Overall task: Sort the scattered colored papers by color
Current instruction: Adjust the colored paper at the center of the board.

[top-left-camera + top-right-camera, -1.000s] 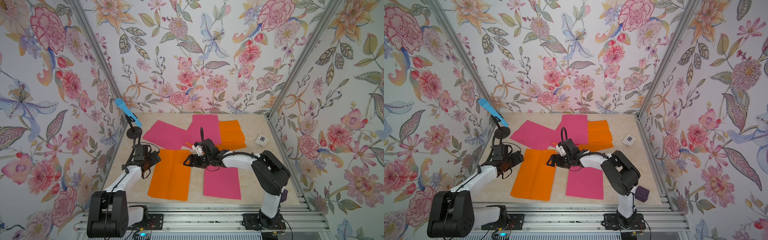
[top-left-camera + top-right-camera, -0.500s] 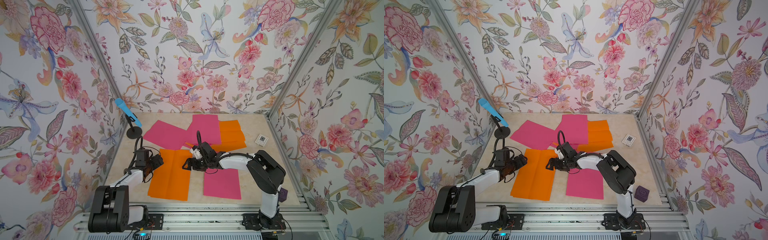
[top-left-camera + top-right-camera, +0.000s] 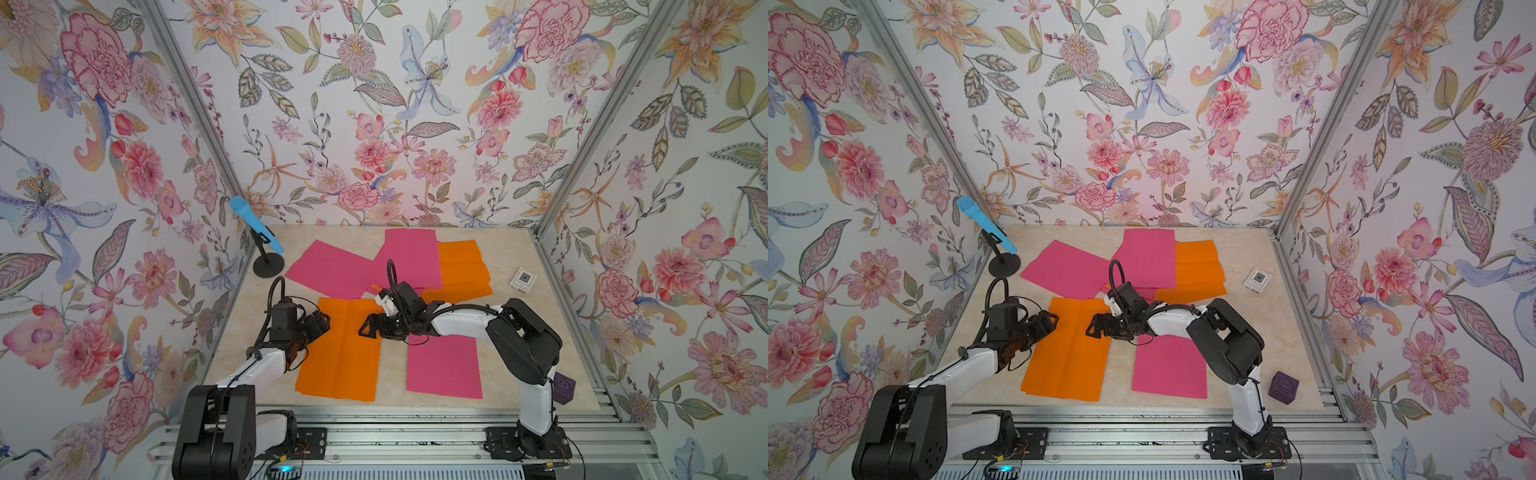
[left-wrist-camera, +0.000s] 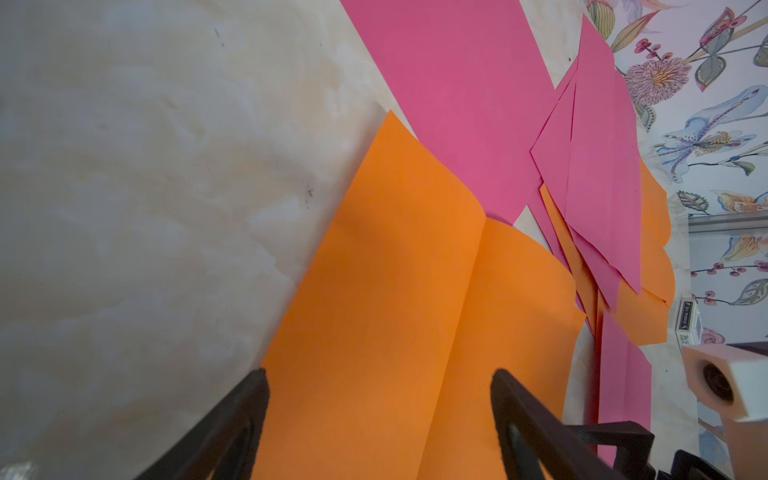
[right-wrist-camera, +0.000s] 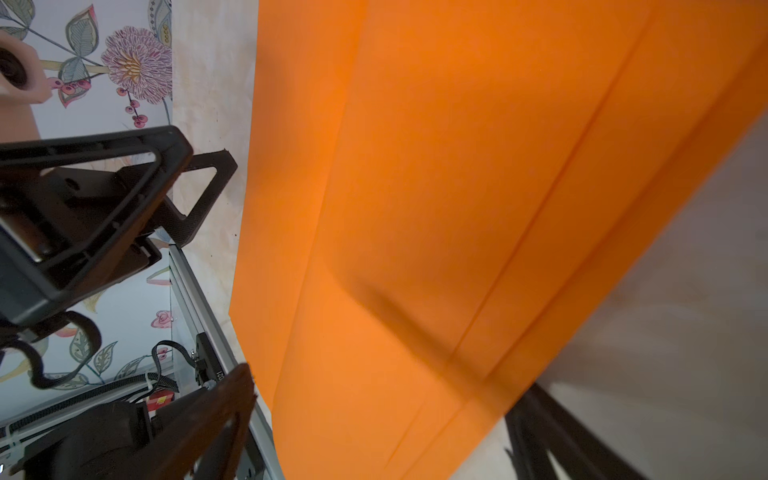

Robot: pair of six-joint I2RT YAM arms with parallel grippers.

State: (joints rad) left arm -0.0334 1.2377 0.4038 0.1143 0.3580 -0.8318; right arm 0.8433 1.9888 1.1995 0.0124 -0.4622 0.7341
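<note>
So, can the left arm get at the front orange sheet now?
Probably yes: the left claw is open at the edge of that orange sheet, and nothing lies between them.

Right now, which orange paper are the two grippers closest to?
The front orange paper, lying between the left gripper and the right gripper. The other orange papers lie at the back, partly under a pink sheet.
</note>
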